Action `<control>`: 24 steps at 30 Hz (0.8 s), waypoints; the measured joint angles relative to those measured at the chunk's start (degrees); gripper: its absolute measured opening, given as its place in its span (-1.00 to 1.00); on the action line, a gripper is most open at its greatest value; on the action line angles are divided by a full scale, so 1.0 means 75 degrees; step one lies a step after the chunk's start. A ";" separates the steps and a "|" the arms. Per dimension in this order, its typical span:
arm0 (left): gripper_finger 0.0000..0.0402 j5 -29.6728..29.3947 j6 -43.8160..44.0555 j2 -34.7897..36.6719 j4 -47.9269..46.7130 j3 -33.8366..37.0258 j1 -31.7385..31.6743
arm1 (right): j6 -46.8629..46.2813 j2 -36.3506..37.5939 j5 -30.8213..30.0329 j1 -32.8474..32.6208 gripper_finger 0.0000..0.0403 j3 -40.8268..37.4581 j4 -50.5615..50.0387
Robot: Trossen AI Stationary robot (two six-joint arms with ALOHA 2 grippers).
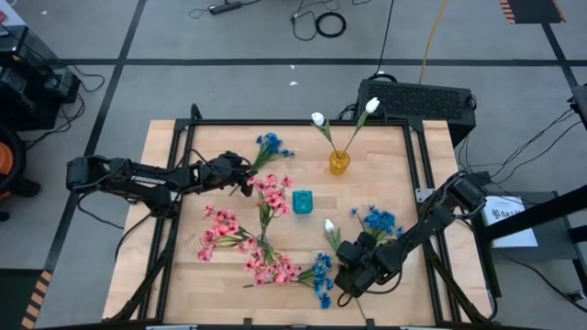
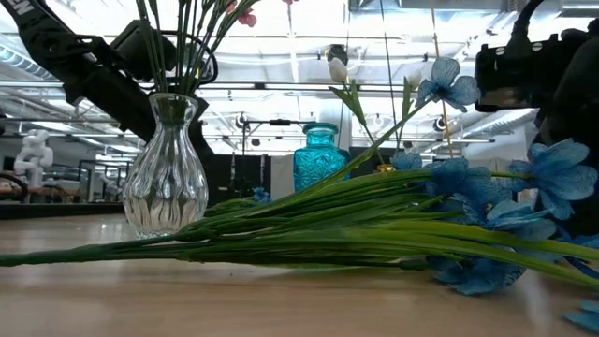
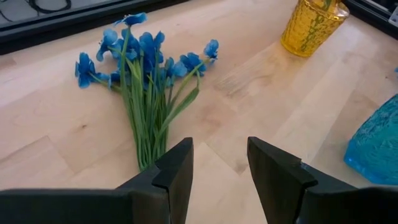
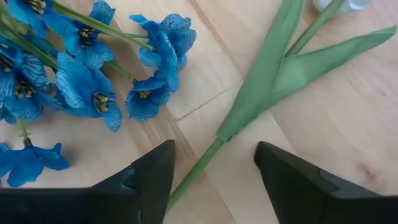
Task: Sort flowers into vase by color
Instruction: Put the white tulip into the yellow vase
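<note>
Your right claw [image 4: 214, 171] hangs released low over the desk [image 4: 348, 124], its jaws straddling the green stem of a white tulip [image 4: 261, 81] lying flat; blue flowers [image 4: 87, 81] sprawl just beside it. Your left claw [image 3: 217, 171], also released, sits at the stem ends of another blue bunch [image 3: 143, 68], with the yellow vase [image 3: 311, 25] farther off.
</note>
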State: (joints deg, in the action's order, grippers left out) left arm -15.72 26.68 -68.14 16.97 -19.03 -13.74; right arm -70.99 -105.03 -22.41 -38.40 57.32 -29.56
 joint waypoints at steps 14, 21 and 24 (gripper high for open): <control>-0.22 -0.0179 -0.0065 0.0000 0.0004 0.0000 0.0000 | 0.0096 0.0062 -0.0002 0.0016 -0.96 -0.0023 -0.0039; -0.22 -0.0205 -0.0074 0.0000 0.0007 0.0000 0.0000 | -0.0026 0.0705 -0.0244 0.0013 -0.98 0.0351 -0.1658; -0.22 -0.0208 -0.0121 0.0000 0.0002 0.0000 0.0000 | -0.0161 0.1195 -0.0560 0.0006 -0.99 0.0652 -0.2841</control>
State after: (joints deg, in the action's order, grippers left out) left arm -17.28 25.77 -68.14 16.98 -19.03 -13.74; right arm -72.19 -96.07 -26.61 -38.36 62.21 -50.87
